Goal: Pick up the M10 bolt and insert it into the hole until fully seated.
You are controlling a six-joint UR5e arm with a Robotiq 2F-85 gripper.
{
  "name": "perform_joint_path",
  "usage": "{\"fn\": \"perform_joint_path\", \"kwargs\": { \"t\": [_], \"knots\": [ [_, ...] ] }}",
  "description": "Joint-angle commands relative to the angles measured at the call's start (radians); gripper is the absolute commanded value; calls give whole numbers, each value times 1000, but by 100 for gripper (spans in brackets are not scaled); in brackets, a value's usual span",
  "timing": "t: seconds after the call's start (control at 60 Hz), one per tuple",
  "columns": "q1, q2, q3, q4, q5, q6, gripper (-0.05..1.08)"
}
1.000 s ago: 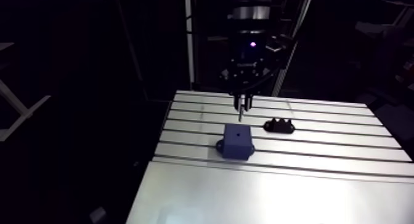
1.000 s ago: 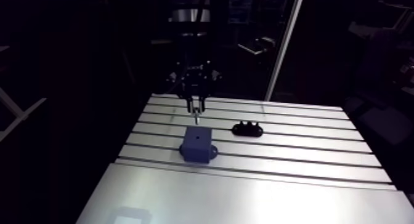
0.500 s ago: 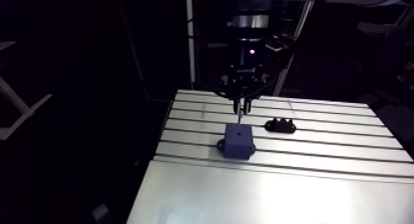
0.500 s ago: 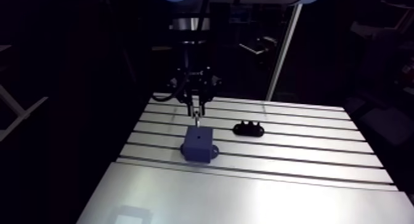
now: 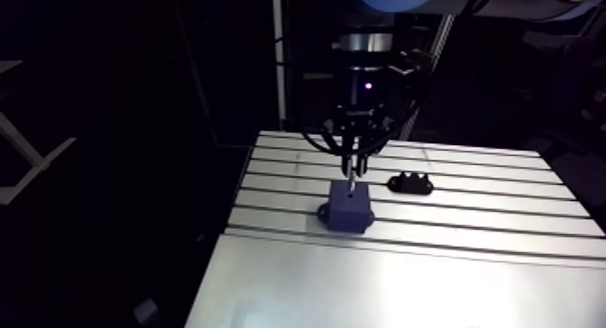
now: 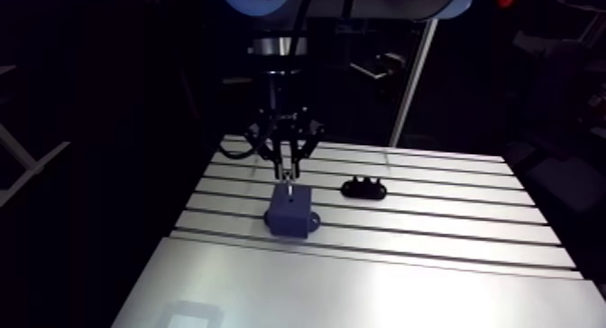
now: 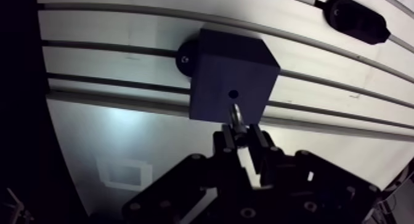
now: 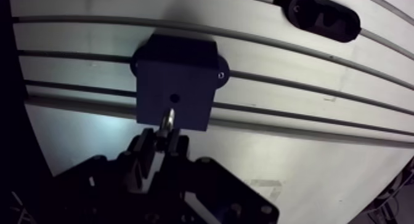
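Along the left of the arm view, only dark floor and part of a white frame. Near the middle, a dark blue block fixed across the slots by small side ears, presumably so as not to shift under a downward push. In its top face, one small round hole, facing up to take a part from above. Directly over the block, the gripper hanging from the wrist, fingers clenched on the M10 bolt. Grips the bolt by its upper end, shank pointing straight down, leaving the tip free to enter. From the wrist view, tip hovering just short of the hole, a little to the gripper's side of it; cannot tell whether touching the block's top. Looks like the alignment step before insertion, with seating not yet done. Calls for a small shift onto the hole, then a straight descent. To the right, well apart from the block, a black holder with a bumpy top, lying on the table, likely a rest for bolts
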Motion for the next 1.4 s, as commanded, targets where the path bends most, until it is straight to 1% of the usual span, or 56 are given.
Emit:
{"fn": "perform_joint_path", "kwargs": {
  "t": [0.017, 0.183, 0.733, 0.9, 1.4],
  "knots": [
    [1, 4, 9, -3, 0, 2, 108],
    [1, 6, 18, -53, -3, -2, 108],
    [0, 11, 19, -53, 0, -2, 108],
    [0, 12, 22, -53, -4, -2, 108],
    [0, 10, 30, -53, -6, -2, 108]
  ]
}}
